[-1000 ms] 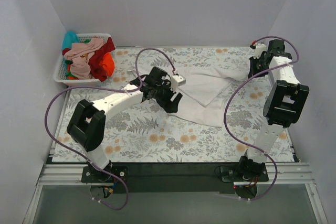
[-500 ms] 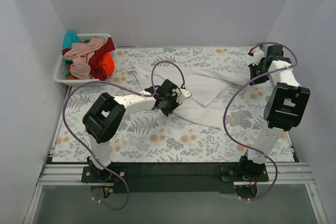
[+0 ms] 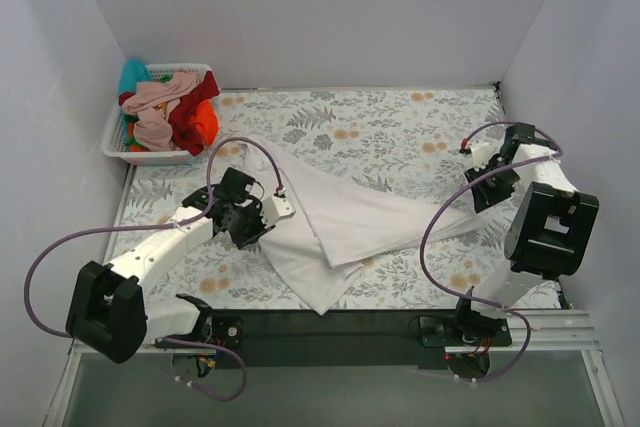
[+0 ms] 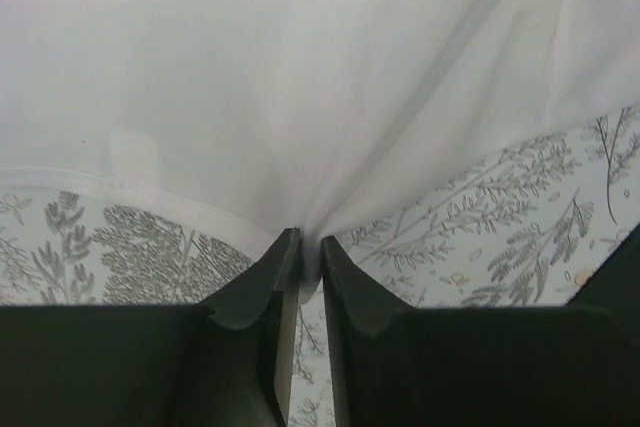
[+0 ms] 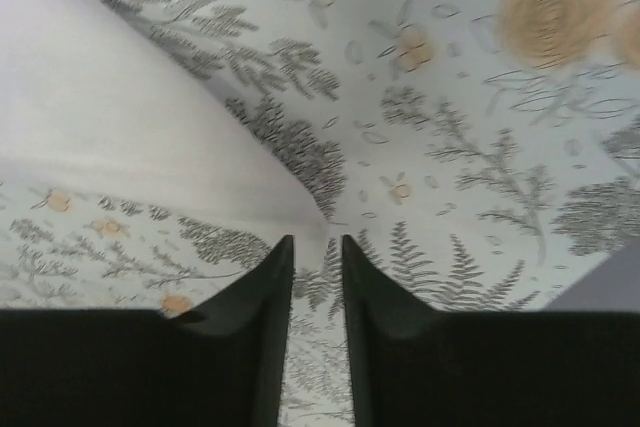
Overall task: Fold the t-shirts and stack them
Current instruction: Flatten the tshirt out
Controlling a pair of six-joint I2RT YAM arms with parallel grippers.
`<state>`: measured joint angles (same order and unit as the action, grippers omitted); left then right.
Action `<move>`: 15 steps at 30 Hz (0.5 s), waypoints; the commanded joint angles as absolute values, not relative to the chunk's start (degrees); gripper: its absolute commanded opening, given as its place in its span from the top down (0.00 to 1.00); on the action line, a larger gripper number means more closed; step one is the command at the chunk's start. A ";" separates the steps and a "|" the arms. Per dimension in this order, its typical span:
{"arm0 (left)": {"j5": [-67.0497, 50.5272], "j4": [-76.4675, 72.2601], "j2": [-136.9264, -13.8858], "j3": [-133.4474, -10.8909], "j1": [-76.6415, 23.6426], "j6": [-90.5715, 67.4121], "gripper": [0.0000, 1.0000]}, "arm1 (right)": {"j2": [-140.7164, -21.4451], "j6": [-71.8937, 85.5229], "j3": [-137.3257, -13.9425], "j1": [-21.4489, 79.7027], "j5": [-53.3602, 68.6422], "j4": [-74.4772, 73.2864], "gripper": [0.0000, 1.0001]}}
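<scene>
A large white t-shirt lies crumpled and stretched across the floral table cover, reaching to the near edge. My left gripper is at its left side, shut on a pinch of the white cloth, which fans out from the fingertips. My right gripper sits low at the shirt's right tip. Its jaws stand a little apart, and the pointed corner of the white t-shirt reaches in between their tips. Pink, dark red, orange and teal t-shirts are heaped in the basket.
The white lattice basket stands at the back left corner. White walls close in the table on three sides. The black rail with the arm bases runs along the near edge, and the shirt's lowest fold touches it.
Both arms have dragged the white t-shirt toward the near edge, the left one swinging left. The left gripper closed on the cloth. The right gripper's jaws have parted around the shirt's corner.
</scene>
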<state>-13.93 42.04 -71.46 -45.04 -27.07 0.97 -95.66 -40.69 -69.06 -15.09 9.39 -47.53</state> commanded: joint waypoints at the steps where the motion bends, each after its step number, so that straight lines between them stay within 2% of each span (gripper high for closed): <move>1: -16.34 49.30 -70.22 -43.24 -24.79 9.14 0.84 | -95.01 -47.63 -69.51 -15.38 11.68 -55.26 0.60; 2: -18.00 50.09 -70.75 -43.94 -23.92 8.71 0.80 | -94.40 -47.81 -70.83 -15.29 13.17 -56.50 0.44; 3: -18.80 51.92 -71.10 -46.12 -23.56 7.22 0.72 | -93.61 -47.29 -72.23 -15.29 16.66 -57.64 0.36; 5: -20.82 53.43 -71.63 -48.24 -22.85 5.46 0.68 | -90.36 -45.62 -76.72 -14.16 19.15 -59.32 0.31; 7: -23.28 54.58 -70.76 -50.17 -22.68 2.74 0.66 | -86.95 -42.39 -79.00 -10.31 21.87 -60.11 0.35; 9: -25.82 53.97 -70.05 -50.62 -22.68 -1.46 0.66 | -83.87 -39.57 -78.49 -5.39 24.50 -60.91 0.45; 10: -26.80 53.79 -70.05 -50.54 -22.76 -3.06 0.67 | -82.80 -37.11 -76.66 1.60 25.57 -60.82 0.52; 12: -28.91 52.39 -70.40 -49.84 -22.59 -6.40 0.67 | -80.61 -33.68 -74.54 8.84 27.59 -57.76 0.56; 15: -31.02 48.62 -72.06 -48.34 -21.80 -13.61 0.68 | -78.93 -27.43 -69.27 25.60 25.60 -48.92 0.58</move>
